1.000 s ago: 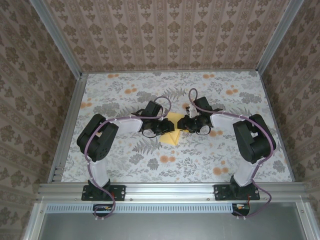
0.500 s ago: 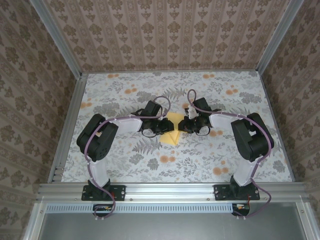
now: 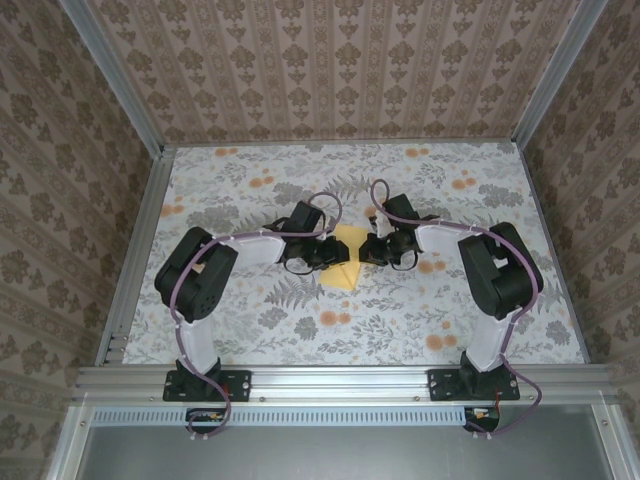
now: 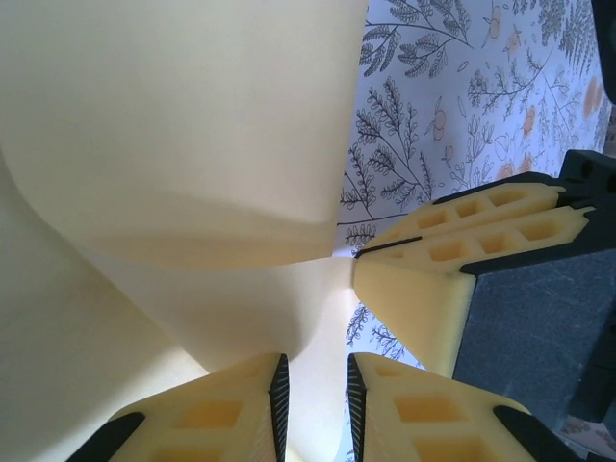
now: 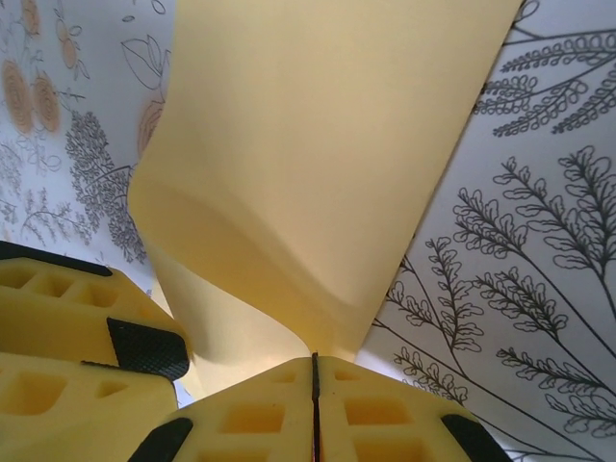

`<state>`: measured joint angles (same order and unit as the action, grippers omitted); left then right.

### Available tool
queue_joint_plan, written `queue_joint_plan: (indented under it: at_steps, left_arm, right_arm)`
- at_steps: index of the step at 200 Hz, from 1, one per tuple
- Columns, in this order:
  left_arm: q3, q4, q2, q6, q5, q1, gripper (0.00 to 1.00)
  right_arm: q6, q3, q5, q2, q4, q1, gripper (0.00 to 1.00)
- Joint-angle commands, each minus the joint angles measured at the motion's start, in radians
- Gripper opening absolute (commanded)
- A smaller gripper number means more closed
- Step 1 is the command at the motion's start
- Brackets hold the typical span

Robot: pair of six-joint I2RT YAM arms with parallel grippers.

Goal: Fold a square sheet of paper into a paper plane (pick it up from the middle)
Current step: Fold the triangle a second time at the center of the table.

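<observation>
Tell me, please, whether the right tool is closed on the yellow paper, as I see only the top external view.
Observer: Yes; in the right wrist view the right tool is shut, its fingers pressed together on an edge of the paper sheet.
Operator: Does the sheet lie flat there?
Observer: No; it leaves that pinch in a curved fold, bowed over the floral cloth.
Operator: And the left tool?
Observer: The left wrist view shows the left tool with a narrow gap between its fingers and paper in it; whether it grips, I cannot tell.
</observation>
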<state>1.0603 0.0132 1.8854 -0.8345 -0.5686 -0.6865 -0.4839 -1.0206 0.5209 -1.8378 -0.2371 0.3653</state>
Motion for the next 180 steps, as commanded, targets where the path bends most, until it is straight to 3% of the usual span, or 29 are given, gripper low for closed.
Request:
queue_joint_plan:
  at_steps: [1, 180]
  left_arm:
    - [0.037, -0.004, 0.024, 0.013, -0.027, -0.005, 0.25]
    - [0.077, 0.044, 0.070, 0.030, -0.024, -0.013, 0.25]
  right_arm:
    - [0.028, -0.037, -0.029, -0.022, -0.037, 0.012, 0.08]
    - [0.038, -0.075, -0.065, -0.066, -0.057, 0.019, 0.08]
